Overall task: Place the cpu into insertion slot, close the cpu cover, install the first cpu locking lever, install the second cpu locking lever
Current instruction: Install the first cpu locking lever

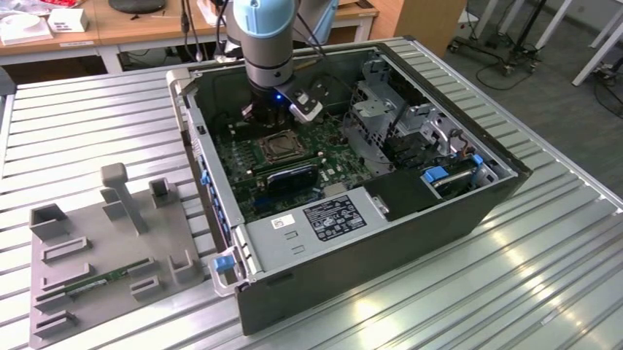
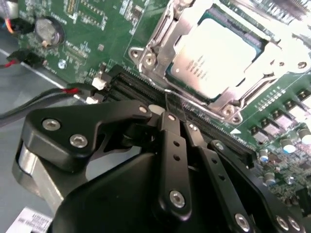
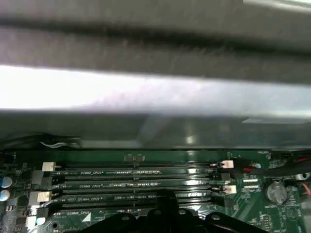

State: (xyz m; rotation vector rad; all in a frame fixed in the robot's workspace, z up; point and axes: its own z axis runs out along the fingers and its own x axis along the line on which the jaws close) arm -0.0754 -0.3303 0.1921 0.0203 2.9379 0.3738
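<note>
The cpu (image 2: 211, 56) is seen seated in the insertion slot (image 2: 169, 76), framed by the cpu cover (image 2: 160, 39) lying flat over it. The hand (image 2: 176, 112) is held clenched beside the socket, fingers pressed together by a thin lever (image 2: 166, 99).

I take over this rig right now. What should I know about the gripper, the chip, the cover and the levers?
Gripper: jaws closed together, just beside the cover's edge, low over the green board inside the open computer case.
Chip: already lying flat in its place on the board.
Cover: down over the chip, framing it.
A thin wire, possibly a locking lever, runs to the jaw tips; I cannot tell whether it is gripped.
Done: chip placed, cover closed.
Left: the locking levers; the pictures do not show whether either is latched.
</note>
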